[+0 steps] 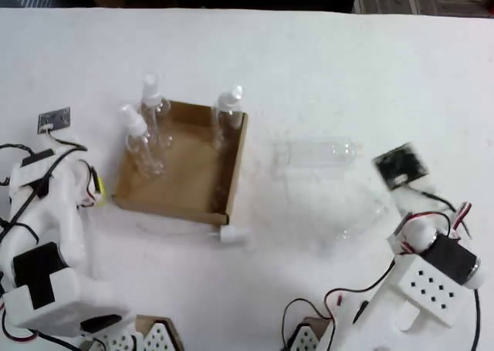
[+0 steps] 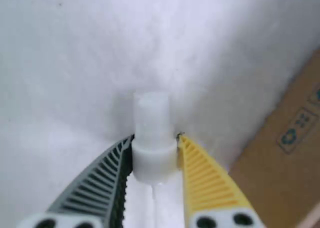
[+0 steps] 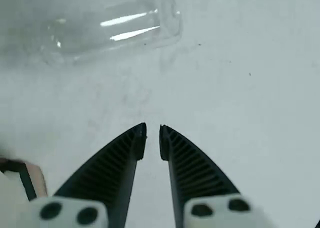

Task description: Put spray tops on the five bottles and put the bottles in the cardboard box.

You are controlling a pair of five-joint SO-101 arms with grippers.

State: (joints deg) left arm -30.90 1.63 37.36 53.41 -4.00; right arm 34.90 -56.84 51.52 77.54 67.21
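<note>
The cardboard box (image 1: 174, 200) lies left of centre. Three clear bottles with white spray tops (image 1: 228, 116) (image 1: 154, 108) (image 1: 140, 141) stand at its far side. A clear uncapped bottle (image 1: 318, 152) lies on its side right of the box, and the right wrist view has it (image 3: 115, 30) beyond the fingertips. A loose spray top (image 1: 231, 234) lies on the table by the box's near right corner. My left gripper (image 2: 154, 138) is shut on a white spray top (image 2: 152, 123) beside the box's left wall (image 2: 285, 138). My right gripper (image 3: 152, 133) is nearly shut and holds nothing.
Another faint clear bottle (image 1: 351, 212) seems to lie nearer the right arm (image 1: 432, 270). A small dark plate (image 1: 54, 119) lies at the far left. The left arm (image 1: 42, 235) and its cables fill the near left corner.
</note>
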